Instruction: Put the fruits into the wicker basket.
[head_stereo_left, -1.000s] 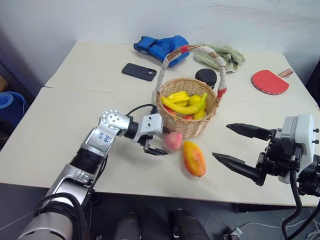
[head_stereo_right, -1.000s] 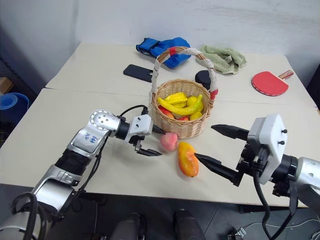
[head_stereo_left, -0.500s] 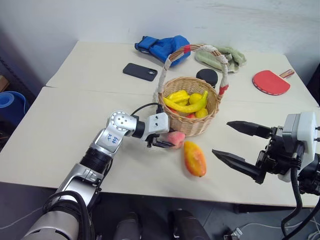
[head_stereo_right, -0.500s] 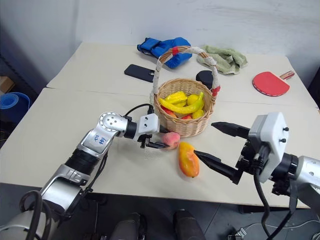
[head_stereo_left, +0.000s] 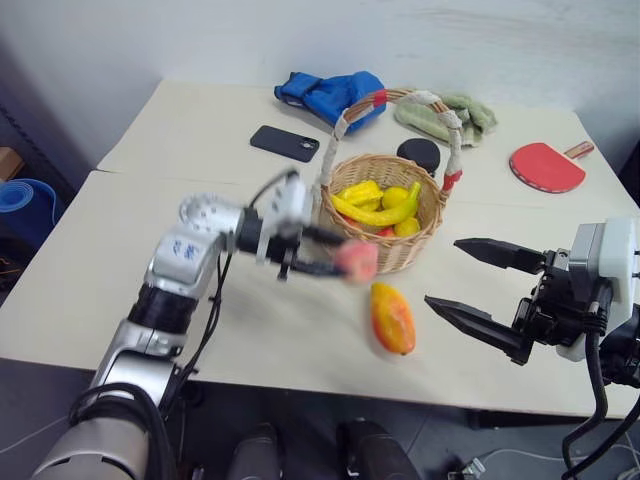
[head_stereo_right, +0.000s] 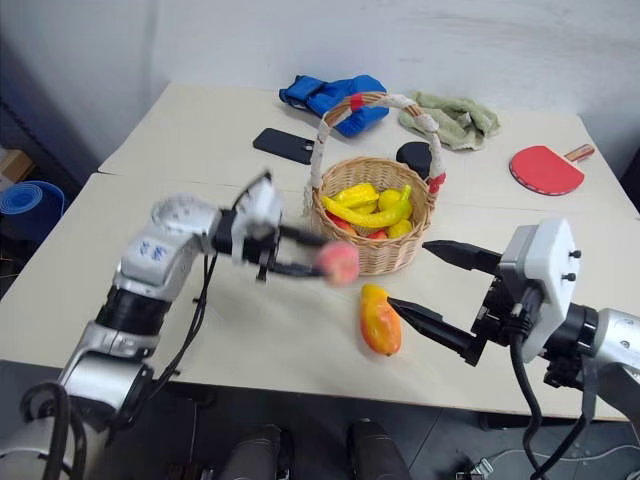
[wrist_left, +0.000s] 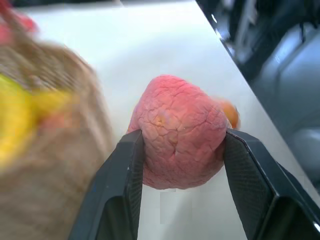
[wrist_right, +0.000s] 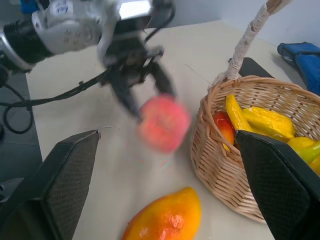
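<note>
while my left gripper (head_stereo_left: 345, 264) pinches the small round pink peach (wrist_left: 179, 131) at the woven wicker basket's (head_stereo_left: 383, 255) seven o'clock, my right gripper (head_stereo_left: 472, 285) hangs spread by the orange-red mango (head_stereo_left: 392, 317).

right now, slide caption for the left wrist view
Left gripper shut on the small round pink peach beside the tan woven wicker basket.

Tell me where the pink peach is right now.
In the left eye view the peach is clamped in the left gripper, off the table, just in front of the wicker basket and above-left of the mango lying on the table.
</note>
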